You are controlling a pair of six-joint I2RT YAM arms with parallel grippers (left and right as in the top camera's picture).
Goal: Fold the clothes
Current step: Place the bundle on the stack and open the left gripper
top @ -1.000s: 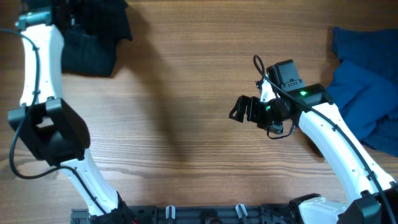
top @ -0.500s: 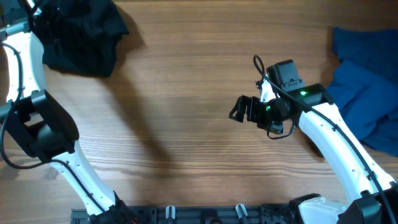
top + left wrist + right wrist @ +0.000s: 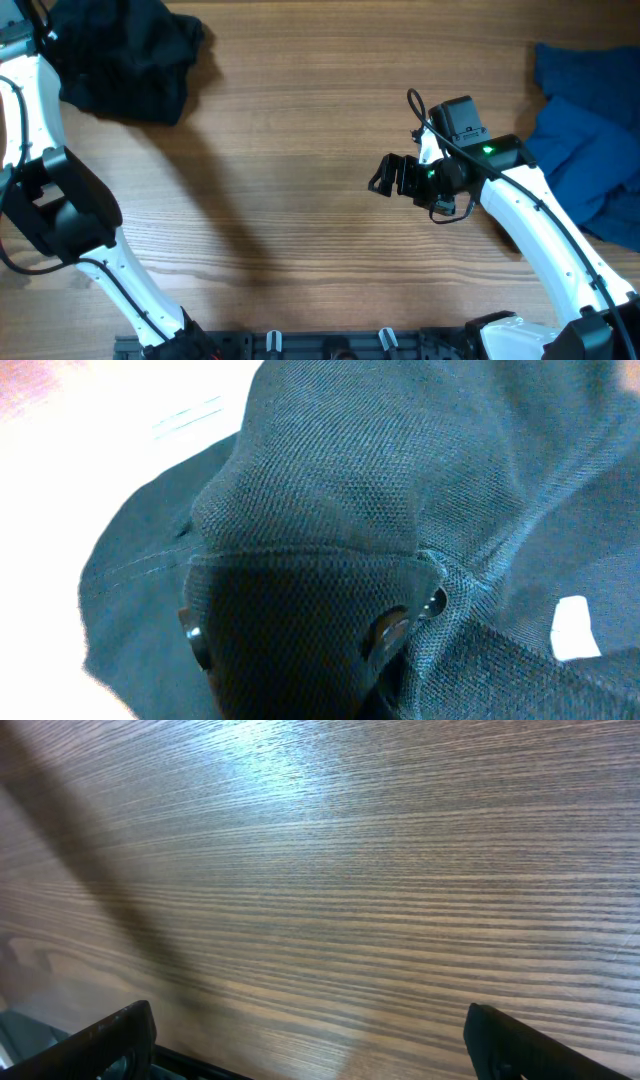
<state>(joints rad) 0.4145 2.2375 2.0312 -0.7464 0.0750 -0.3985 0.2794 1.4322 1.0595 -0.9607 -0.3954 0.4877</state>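
Observation:
A black shirt (image 3: 125, 60) lies bunched at the table's far left corner. In the left wrist view its weave fills the frame, with a small white mark (image 3: 575, 628) at the right. My left gripper (image 3: 300, 635) is shut on a fold of this shirt, and the cloth drapes over its jaws and hides them. Overhead, that gripper sits at the top left edge, mostly hidden by the cloth. A heap of blue clothes (image 3: 590, 140) lies at the right edge. My right gripper (image 3: 385, 175) (image 3: 320, 1050) hangs open over bare wood mid-table, holding nothing.
The wooden table (image 3: 290, 150) runs between the two heaps. My left arm (image 3: 60, 200) crosses the left side, and its shadow (image 3: 230, 230) falls on the wood. A black rail (image 3: 320, 345) lines the near edge.
My left arm has swung left and down, dragging the black shirt with it. The right arm has not moved.

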